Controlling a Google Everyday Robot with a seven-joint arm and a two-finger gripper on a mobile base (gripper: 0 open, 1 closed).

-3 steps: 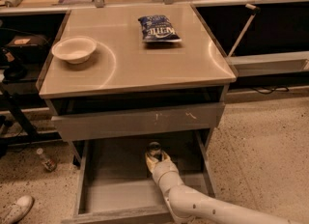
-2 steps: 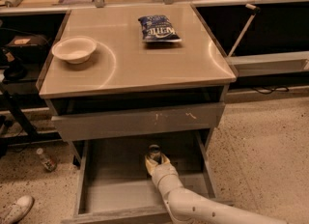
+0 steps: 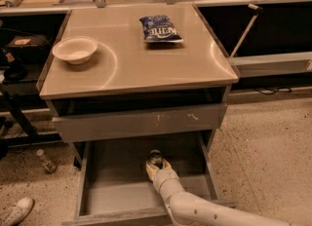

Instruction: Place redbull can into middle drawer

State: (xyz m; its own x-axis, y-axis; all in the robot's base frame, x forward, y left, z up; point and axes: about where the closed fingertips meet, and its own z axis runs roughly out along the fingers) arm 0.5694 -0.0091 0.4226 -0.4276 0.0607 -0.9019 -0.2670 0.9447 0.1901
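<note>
Warm, dim overhead light; glare on tabletop (image 3: 146, 66); hand (image 3: 157, 164) gripping redbull can (image 3: 155, 155) in shadowed middle drawer (image 3: 117, 191).

In middle drawer (image 3: 114, 191): redbull can (image 3: 155, 157), gripper (image 3: 157, 165)

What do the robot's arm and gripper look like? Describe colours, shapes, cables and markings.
The arm is smooth, off-white and tubular, in rounded segments. The gripper, inside the middle drawer, is pale yellow. No cables or markings show.
</note>
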